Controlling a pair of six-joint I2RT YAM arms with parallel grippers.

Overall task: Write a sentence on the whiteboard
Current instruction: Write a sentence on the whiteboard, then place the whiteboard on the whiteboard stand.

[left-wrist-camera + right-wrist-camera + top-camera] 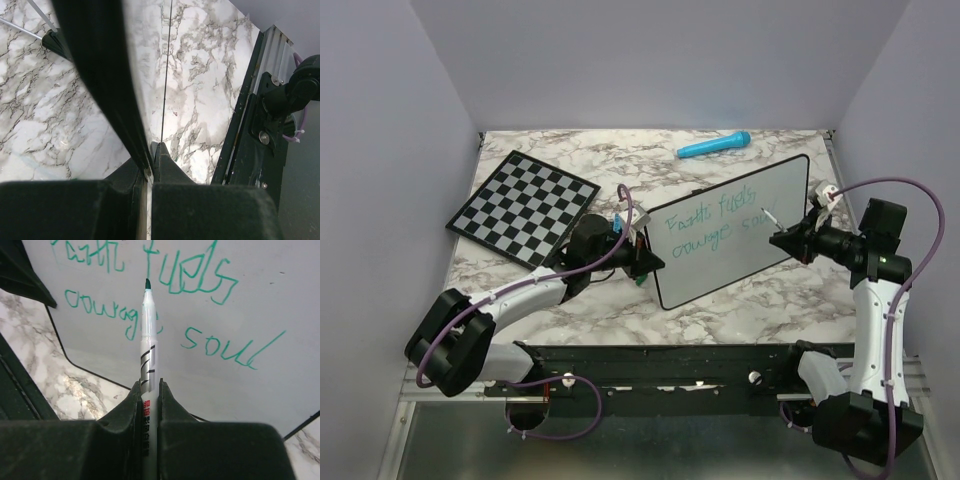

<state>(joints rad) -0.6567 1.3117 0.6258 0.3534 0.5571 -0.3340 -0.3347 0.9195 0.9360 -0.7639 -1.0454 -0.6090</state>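
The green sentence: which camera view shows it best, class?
The right wrist view: the sentence fills the frame, strokes large and sharp. Top external shows it whole but small; left wrist shows none of it.

Upper strokes of the sentence beyond the top edge — marker barrel inside right pincer

A chequered chessboard lies left on the marble table, a blue toy microphone behind.
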